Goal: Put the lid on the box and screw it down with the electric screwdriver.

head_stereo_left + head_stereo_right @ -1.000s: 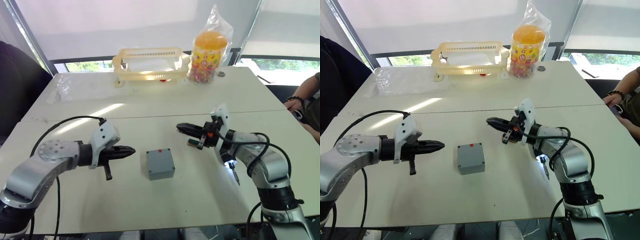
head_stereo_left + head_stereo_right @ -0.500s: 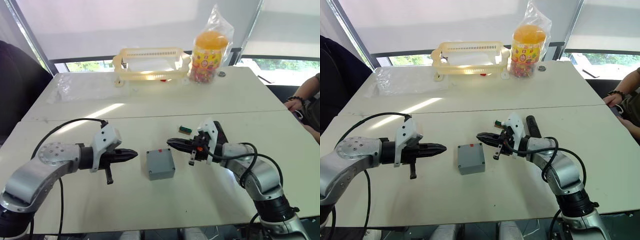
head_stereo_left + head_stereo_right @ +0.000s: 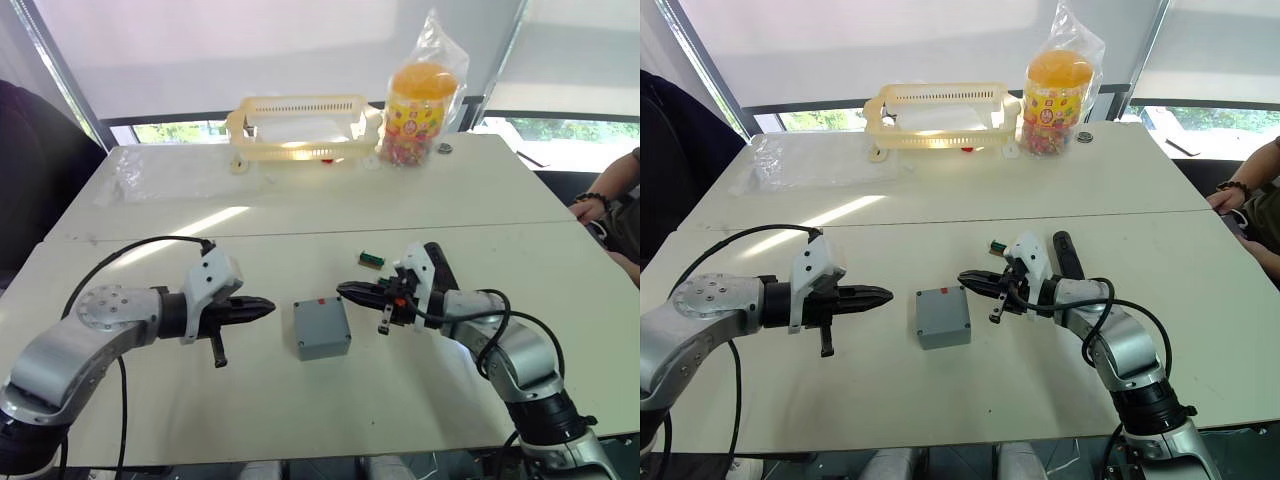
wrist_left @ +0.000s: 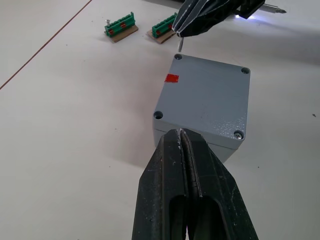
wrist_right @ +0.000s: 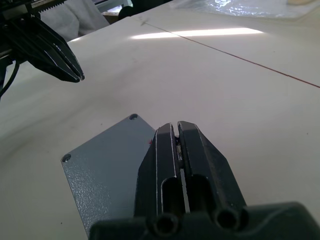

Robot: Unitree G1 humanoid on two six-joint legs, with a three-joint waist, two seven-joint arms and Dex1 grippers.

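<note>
The white surface runs wide across the head views, its near edge along the bottom of the frame and a seam line crossing the middle. Bare surface lies all round the box, which sits just below the centre, well clear of every edge.

At the left of the frame, the left pincer hovers beside the box, its tips pointing right towards it with a small gap between. Its fingers are pressed together, holding nothing.

The box stands flat with the lid already seated on top, a hole in each corner and a small red mark near one edge. Its sides are turned slightly off the surface's seam.

Right of the box, the right pincer points left, its tips just above the box's upper right corner. It is closed on a small screw that hangs point down over a corner hole.

Further right, the screwdriver is carried on the right arm behind the fingers, its long axis running up and down the frame. Two small green blocks lie beyond the box.

At the top stand a yellow basket and a bagged orange jar.
</note>
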